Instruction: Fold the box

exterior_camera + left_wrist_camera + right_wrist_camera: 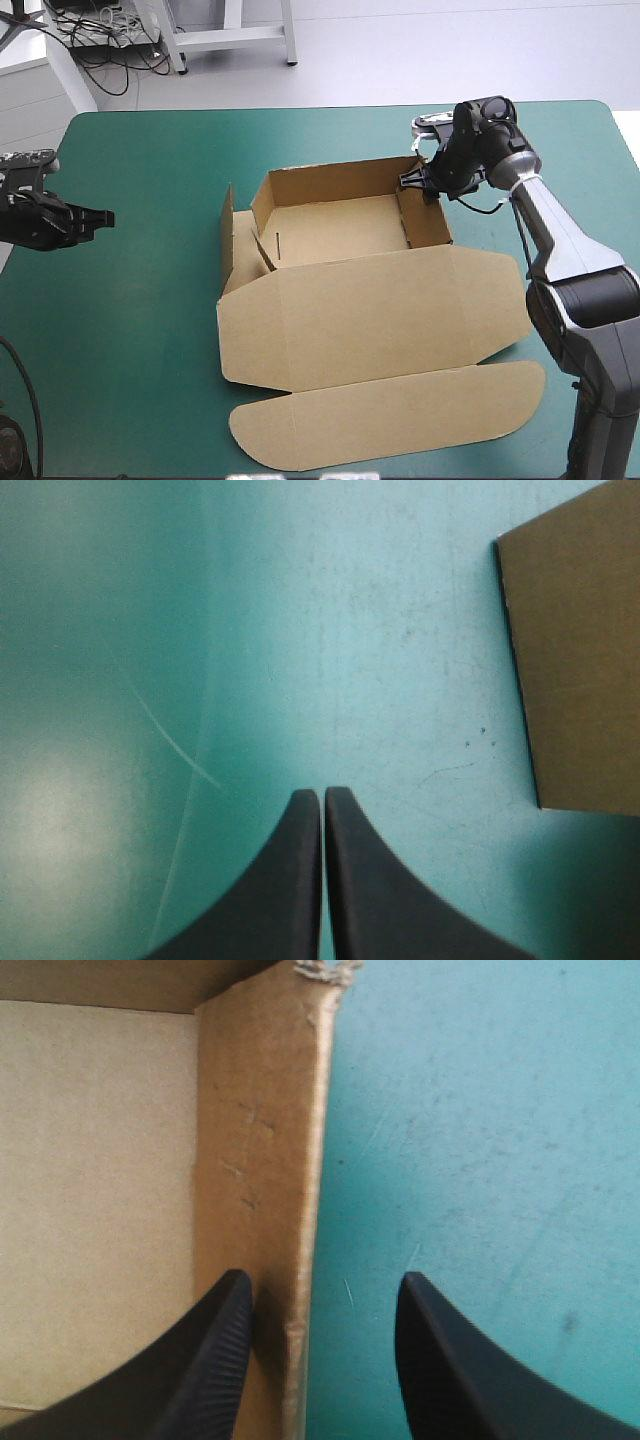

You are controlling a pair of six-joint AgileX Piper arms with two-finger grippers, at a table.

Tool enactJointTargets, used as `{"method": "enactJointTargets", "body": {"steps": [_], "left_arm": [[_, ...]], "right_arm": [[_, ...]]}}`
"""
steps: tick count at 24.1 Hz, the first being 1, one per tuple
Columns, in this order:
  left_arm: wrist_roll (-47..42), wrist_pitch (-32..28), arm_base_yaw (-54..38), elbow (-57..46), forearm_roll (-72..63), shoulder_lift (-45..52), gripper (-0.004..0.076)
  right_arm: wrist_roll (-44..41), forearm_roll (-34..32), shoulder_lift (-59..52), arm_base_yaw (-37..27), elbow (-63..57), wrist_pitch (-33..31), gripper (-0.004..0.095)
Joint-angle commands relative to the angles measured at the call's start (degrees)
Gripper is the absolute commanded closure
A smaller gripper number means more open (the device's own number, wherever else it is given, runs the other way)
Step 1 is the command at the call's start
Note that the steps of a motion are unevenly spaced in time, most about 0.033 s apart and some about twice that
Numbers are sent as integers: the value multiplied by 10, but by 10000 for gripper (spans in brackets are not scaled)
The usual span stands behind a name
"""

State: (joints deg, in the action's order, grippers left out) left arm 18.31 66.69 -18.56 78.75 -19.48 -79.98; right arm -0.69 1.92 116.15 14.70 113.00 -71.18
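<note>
On teal-green cover [150, 150], one brown box [370, 300], right fingers [210, 1360] astride one wall [260, 1140]

The box [370, 300] is matt brown board, frayed at one wall corner; the teal-green cover [140, 330] is smooth, faintly scratched; jaws matt black.

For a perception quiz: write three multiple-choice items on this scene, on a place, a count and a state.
1. The right tool is: A. astride the box's right wall; B. at the box's near left corner; C. lifted well away from the box.
2. Tools at the box: A. none; B. one; C. two.
3. The left tool is: A. wide open; B. shut on the box; C. shut, holding nothing.
Key: 1 A, the wall stands between its open fingers. 2 B, the left tool sits apart over the teal-green cover. 3 C, its fingers meet in one arch.
</note>
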Motion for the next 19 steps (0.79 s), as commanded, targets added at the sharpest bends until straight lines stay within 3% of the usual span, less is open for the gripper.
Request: {"method": "enactJointTargets", "body": {"steps": [1,4,6,7,8,13,19], "left_arm": [[3,-1,-1,13,-18,18,727],[3,-10,-1,13,-17,18,727],[3,-21,-1,13,-18,18,727],[3,-20,-1,13,-20,18,727],[3,-20,-1,13,-20,18,727],[3,-24,-1,13,-20,18,727],[3,-28,-1,13,-12,18,726]], "right_arm": [[7,7,-15,-4,16,-6,493],[20,55,5,-4,16,-6,504],[22,61,7,-4,16,-6,679],[45,68,7,-4,16,-6,859],[51,71,7,-4,16,-6,916],[43,87,-3,-6,16,-6,907],[70,161,-69,-43,16,-6,909]]}}
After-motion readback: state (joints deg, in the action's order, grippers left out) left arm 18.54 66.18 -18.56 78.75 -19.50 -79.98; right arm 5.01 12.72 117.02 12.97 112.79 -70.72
